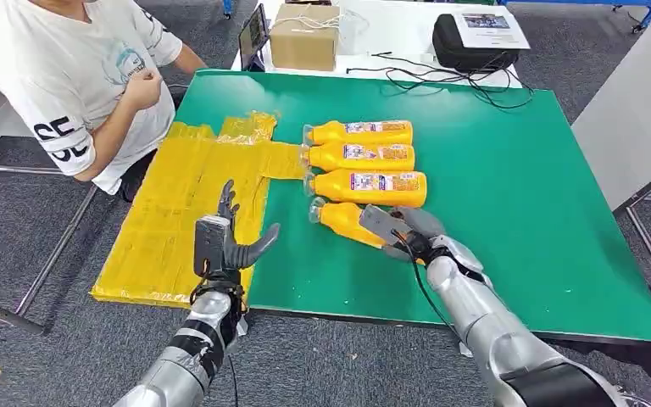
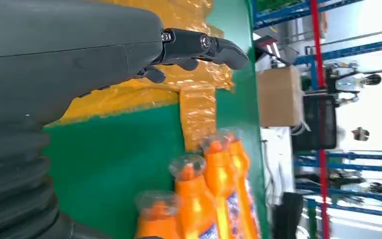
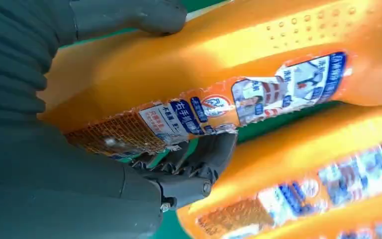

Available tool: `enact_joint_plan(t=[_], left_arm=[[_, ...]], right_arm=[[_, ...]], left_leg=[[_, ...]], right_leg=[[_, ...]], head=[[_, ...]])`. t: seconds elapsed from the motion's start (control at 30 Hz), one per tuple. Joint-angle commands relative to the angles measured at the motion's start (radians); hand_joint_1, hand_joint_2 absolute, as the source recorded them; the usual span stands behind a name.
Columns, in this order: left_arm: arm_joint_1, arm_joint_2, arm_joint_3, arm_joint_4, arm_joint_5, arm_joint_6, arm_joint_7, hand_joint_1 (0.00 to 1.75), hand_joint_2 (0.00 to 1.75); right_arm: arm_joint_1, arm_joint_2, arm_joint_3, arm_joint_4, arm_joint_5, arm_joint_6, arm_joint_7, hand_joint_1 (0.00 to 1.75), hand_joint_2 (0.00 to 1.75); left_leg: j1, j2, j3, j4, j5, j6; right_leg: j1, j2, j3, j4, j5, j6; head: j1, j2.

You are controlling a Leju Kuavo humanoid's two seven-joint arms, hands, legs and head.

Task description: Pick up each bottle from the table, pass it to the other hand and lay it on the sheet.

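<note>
Right hand [image 1: 394, 231] is wrapped on the nearest bottle [image 1: 343, 220] — thumb on one side, fingers [image 3: 199, 159] curled under its label side, so I've got a grip, and the bottle is starting to come up off the table [image 1: 509, 220] w/ its cap pointing toward the sheet [image 1: 178, 212]. Three more bottles [image 1: 364, 158] lie in a row just beyond it, side by side, the closest one nearly touching mine. Left hand [image 1: 225, 242] hangs over the sheet's near edge, fingers spread, holding nothing.

Step, as I judge it: pick-up of bottle no. 1, lift not yet done. Next I need to raise it clear w/o nudging the neighbour, swing it left, and meet the left hand so it can take hold near the cap end before I let go.
</note>
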Motion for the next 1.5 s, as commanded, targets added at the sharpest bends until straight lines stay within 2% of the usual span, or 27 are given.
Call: enact_joint_plan(t=[0.03, 0.13, 0.33, 0.57, 0.67, 1.0, 1.23, 1.43, 1.5], left_arm=[[0.011, 0.039, -0.044, -0.097, -0.038, -0.060, 0.063, 0.00, 1.75], [0.028, 0.035, -0.050, -0.156, -0.013, -0.117, 0.065, 0.00, 1.75], [0.036, 0.039, -0.058, -0.171, -0.011, -0.129, 0.065, 0.00, 1.75], [0.045, 0.043, -0.070, -0.222, 0.032, -0.207, 0.096, 0.00, 1.75], [0.036, 0.048, -0.081, -0.210, 0.045, -0.223, 0.119, 0.00, 1.75], [-0.004, 0.049, -0.142, -0.153, 0.108, -0.351, 0.196, 0.00, 1.75], [-0.010, 0.049, -0.152, -0.148, 0.121, -0.370, 0.203, 0.00, 1.75], [-0.025, 0.036, -0.157, -0.125, 0.158, -0.402, 0.211, 0.00, 1.75], [-0.029, 0.035, -0.161, -0.116, 0.166, -0.408, 0.211, 0.00, 1.75]], right_arm=[[0.201, 0.075, -0.047, -0.346, -0.182, -0.094, -0.071, 1.75, 1.75], [0.262, 0.082, -0.028, -0.467, -0.221, -0.113, -0.072, 1.75, 1.75], [0.255, 0.079, -0.025, -0.456, -0.239, -0.114, -0.077, 1.75, 1.75], [0.257, 0.101, -0.009, -0.491, -0.263, -0.187, -0.125, 1.75, 1.75], [0.233, 0.114, 0.006, -0.451, -0.241, -0.195, -0.112, 1.75, 1.75], [0.154, 0.199, 0.076, -0.292, -0.228, -0.239, -0.174, 1.75, 1.75], [0.145, 0.205, 0.093, -0.285, -0.225, -0.235, -0.188, 1.75, 1.75], [0.131, 0.250, 0.159, -0.232, -0.197, -0.224, -0.199, 1.75, 1.75], [0.138, 0.263, 0.179, -0.210, -0.198, -0.222, -0.215, 1.75, 1.75]], left_leg=[[0.001, 0.002, 0.004, 0.000, -0.003, -0.002], [0.001, 0.000, 0.001, 0.000, -0.002, -0.001], [0.000, 0.001, -0.001, 0.001, -0.004, -0.001], [0.000, 0.001, -0.003, 0.001, -0.004, -0.002], [0.000, 0.001, -0.005, 0.000, -0.002, -0.001], [0.000, 0.002, -0.004, 0.000, -0.002, -0.001], [0.000, 0.000, -0.004, -0.001, -0.002, -0.001], [0.000, 0.001, -0.006, 0.000, -0.001, -0.001], [0.000, 0.002, -0.002, 0.000, -0.003, -0.002]], right_leg=[[0.001, 0.002, 0.003, 0.000, -0.002, -0.002], [0.001, 0.000, 0.001, 0.000, -0.002, -0.002], [0.000, 0.001, -0.001, 0.002, -0.004, -0.002], [0.000, 0.002, -0.003, 0.002, -0.003, -0.002], [0.000, 0.001, -0.005, 0.001, -0.002, -0.002], [0.000, 0.003, -0.005, 0.001, -0.002, -0.002], [0.000, 0.001, -0.004, 0.000, -0.002, -0.001], [0.000, 0.001, -0.006, 0.001, -0.001, -0.001], [0.000, 0.002, -0.003, 0.001, -0.003, -0.002]], head=[[0.000, 0.000], [0.000, 0.000], [0.000, 0.000], [0.000, 0.000], [-0.001, 0.000], [0.000, 0.000], [-0.001, 0.000], [-0.001, 0.000], [0.000, 0.000]])
